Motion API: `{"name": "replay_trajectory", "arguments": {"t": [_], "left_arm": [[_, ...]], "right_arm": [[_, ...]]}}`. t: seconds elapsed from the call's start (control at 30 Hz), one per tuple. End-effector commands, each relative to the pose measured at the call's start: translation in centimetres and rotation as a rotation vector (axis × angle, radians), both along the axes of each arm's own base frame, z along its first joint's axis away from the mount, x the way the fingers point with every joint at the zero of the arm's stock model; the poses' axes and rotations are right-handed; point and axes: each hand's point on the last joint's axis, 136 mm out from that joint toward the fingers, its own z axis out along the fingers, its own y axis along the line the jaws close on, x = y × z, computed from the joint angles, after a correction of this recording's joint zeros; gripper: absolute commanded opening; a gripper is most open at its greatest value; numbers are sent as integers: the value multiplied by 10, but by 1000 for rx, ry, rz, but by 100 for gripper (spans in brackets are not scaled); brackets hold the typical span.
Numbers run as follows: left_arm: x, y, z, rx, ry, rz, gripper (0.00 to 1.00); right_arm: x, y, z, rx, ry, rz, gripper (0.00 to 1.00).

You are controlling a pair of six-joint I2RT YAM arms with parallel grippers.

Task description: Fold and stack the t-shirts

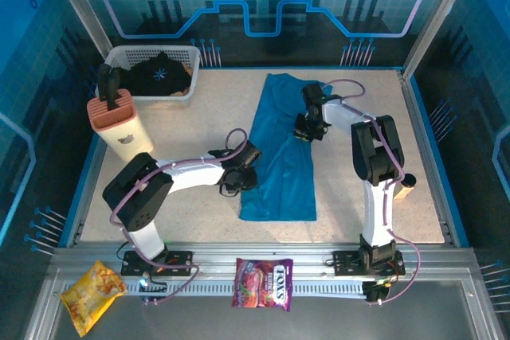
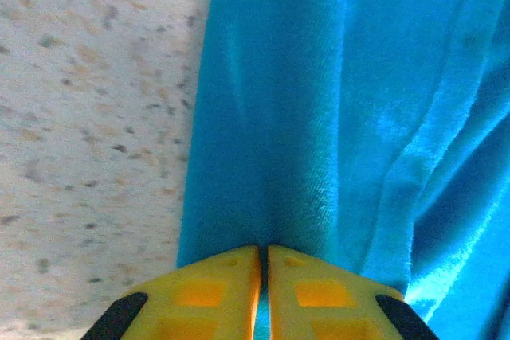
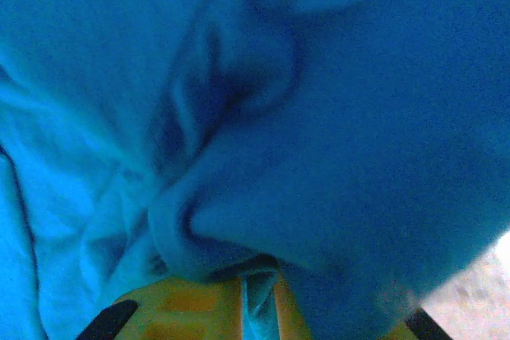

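Plain teal-blue soft-cloth t-shirt (image 1: pixel 280 157): folded into a long narrow strip, flat on the speckled beige table (image 1: pixel 191 129), mid-table.
Left gripper (image 1: pixel 241 179) (image 2: pixel 263 251): at the strip's left edge toward its near end, yellow fingers (image 2: pixel 215 288) pinched on the cloth edge.
Right gripper (image 1: pixel 307 129) (image 3: pixel 256 270): on the strip's right side toward its far end, clamped on a bunched fold.
Black cloth t-shirt with pale starburst print (image 1: pixel 159 74): lying in the white plastic basket (image 1: pixel 150 99), far-left corner, well apart from both grippers.

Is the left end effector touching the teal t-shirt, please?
Touching: the left wrist view shows the left end effector shut on the teal t-shirt, its edge pinched inside.
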Motion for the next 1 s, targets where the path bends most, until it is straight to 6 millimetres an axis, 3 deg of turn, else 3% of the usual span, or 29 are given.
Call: {"name": "replay_trajectory", "arguments": {"t": [0.0, 0.1, 0.23, 0.33, 0.43, 0.5, 0.6, 0.73, 0.97], "left_arm": [[-33, -1, -37, -19, 151, 44, 14], [-26, -11, -36, -34, 141, 32, 14], [-23, -24, -32, -39, 147, -5, 13], [-21, -26, -20, -18, 128, -34, 14], [-12, -27, 9, 11, 72, -86, 22], [0, -31, 39, 36, 14, -139, 30], [21, -35, 82, 71, -80, -188, 40], [47, -37, 112, 65, -155, -189, 42], [102, -26, 117, 55, -205, -128, 40]], "right_arm": [[-8, -21, -22, -76, 97, 22, 19], [-9, -26, -14, -101, 96, 20, 20], [-25, -34, -4, -114, 110, -1, 20], [-35, -36, 17, -91, 62, -3, 21], [-35, -38, 51, -82, -8, 31, 23], [-30, -42, 76, -88, -60, 46, 27], [-16, -40, 96, -65, -129, 75, 33], [12, -37, 91, -20, -139, 90, 34], [75, -38, 46, 64, -95, 67, 32]]}}
